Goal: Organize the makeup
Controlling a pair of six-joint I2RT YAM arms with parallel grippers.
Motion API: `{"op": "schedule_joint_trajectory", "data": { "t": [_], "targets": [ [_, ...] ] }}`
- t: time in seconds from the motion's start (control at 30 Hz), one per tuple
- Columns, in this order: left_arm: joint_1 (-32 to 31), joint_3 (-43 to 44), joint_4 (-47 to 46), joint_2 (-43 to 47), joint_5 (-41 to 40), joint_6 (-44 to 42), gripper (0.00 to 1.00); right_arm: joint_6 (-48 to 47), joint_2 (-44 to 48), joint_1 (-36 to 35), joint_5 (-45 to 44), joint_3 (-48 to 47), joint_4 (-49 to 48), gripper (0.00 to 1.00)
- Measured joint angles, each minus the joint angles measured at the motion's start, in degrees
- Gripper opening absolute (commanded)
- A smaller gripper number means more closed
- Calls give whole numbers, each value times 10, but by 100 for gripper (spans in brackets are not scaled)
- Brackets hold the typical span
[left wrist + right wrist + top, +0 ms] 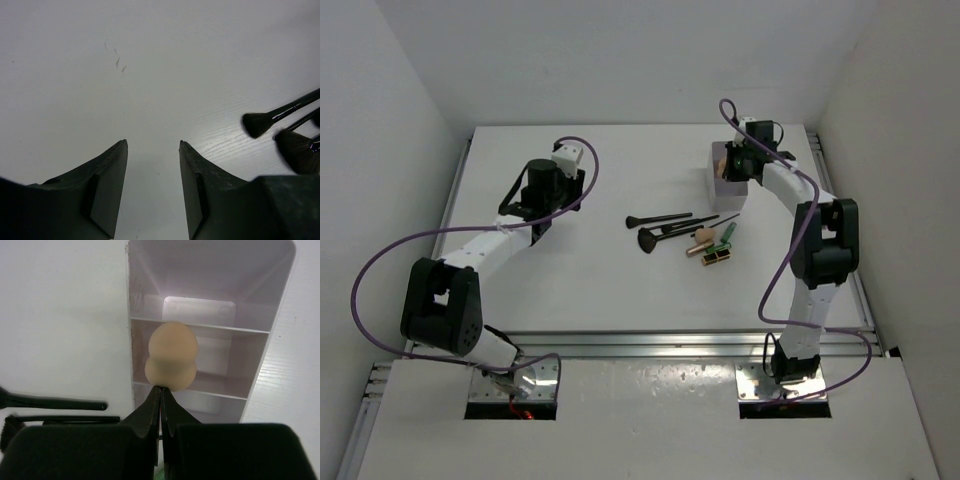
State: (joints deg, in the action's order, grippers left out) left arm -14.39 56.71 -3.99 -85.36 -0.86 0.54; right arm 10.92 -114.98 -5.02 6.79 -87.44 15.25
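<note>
Right wrist | peach sponge (171, 357): smooth, matte, two-bulbed, at box (270, 340) middle compartment | right gripper (160, 390) jaws pressed together at its near edge | left gripper (152, 145) jaws apart, empty

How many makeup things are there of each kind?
Thin black brushes: 4
Peach egg-shaped sponges: 2, one at the translucent white compartment box
Small green tube: 1
Small gold-brown tube: 1
Small black-and-gold item: 1
Total: 9
</note>
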Motion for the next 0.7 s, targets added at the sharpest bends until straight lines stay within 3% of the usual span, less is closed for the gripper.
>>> {"op": "schedule_joint_trajectory", "data": {
  "t": [0.7],
  "targets": [
    [2,0,-15,0,2,-5,53,8,-24,0,-16,-24,7,0]
  ]
}}
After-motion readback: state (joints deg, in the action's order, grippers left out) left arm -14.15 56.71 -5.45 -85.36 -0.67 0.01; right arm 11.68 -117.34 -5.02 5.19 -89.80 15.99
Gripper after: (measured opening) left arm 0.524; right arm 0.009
